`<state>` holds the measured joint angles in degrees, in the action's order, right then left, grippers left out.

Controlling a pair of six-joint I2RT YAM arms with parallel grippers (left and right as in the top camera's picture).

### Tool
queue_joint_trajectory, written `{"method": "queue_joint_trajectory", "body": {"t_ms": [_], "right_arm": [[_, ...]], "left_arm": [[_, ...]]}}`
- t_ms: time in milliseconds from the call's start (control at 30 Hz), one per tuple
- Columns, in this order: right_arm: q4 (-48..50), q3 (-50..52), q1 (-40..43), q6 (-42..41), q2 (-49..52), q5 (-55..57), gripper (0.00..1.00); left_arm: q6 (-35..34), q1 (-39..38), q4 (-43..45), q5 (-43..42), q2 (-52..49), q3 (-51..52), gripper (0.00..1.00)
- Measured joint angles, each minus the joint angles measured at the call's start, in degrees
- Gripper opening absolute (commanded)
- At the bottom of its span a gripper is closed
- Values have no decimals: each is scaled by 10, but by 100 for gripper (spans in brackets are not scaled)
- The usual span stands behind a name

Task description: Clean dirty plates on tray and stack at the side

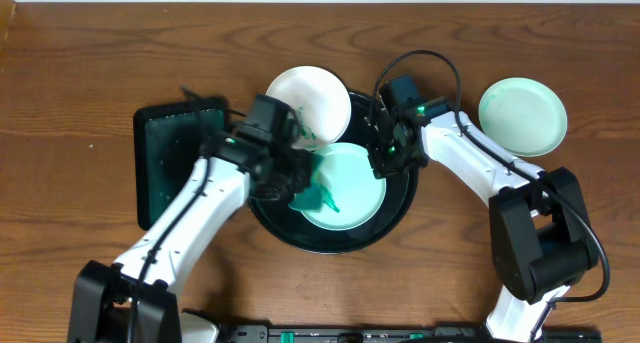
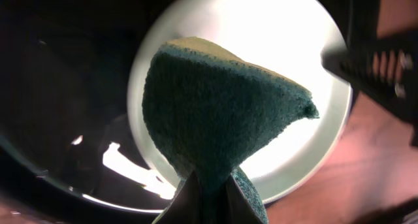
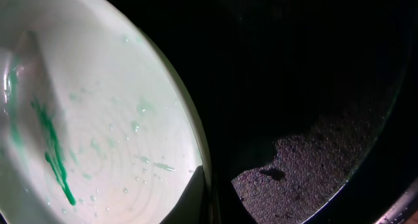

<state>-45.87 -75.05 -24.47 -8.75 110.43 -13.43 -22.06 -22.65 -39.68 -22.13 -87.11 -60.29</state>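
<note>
On the tray (image 1: pixel 398 215), my right gripper (image 1: pixel 386 163) pinches the rim of the smeared plate (image 1: pixel 355 188). My left gripper (image 2: pixel 208 194) is clamped on the sponge (image 2: pixel 215 113) above it. I judge this the scrubbing step. Next: wipe off the streaks (image 3: pixel 52 152), then stack the plate on the clean plate (image 1: pixel 522 116) on the bench (image 1: pixel 80 83).

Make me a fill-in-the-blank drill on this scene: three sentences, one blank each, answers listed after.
1. The left gripper is shut on a green ____.
2. The right gripper pinches the ____ of the smeared mint-green plate, which lies in the round black tray.
3. The other mint-green plate lies outside that tray, directly on the ____.

Missing words: sponge; rim; table.
</note>
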Motion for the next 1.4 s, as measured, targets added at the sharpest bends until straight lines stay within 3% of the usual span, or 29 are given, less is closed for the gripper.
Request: {"method": "queue_joint_trajectory", "body": {"t_ms": [200,600,900,1200,1400], "right_arm": [[0,4,0,0,0,0,1],[-4,15,-8,0,0,7,1],[-4,17,-18,-3,2,30,1],[-4,19,-19,-3,2,29,1],[-2,20,-19,-2,2,28,1]], "left_arm": [[0,-53,5,51,-9,0,7],[0,-57,82,98,-147,-2,7],[3,-53,91,23,-159,-5,7],[7,-120,140,-95,-174,-5,7],[7,-109,133,-87,-176,-5,7]]}}
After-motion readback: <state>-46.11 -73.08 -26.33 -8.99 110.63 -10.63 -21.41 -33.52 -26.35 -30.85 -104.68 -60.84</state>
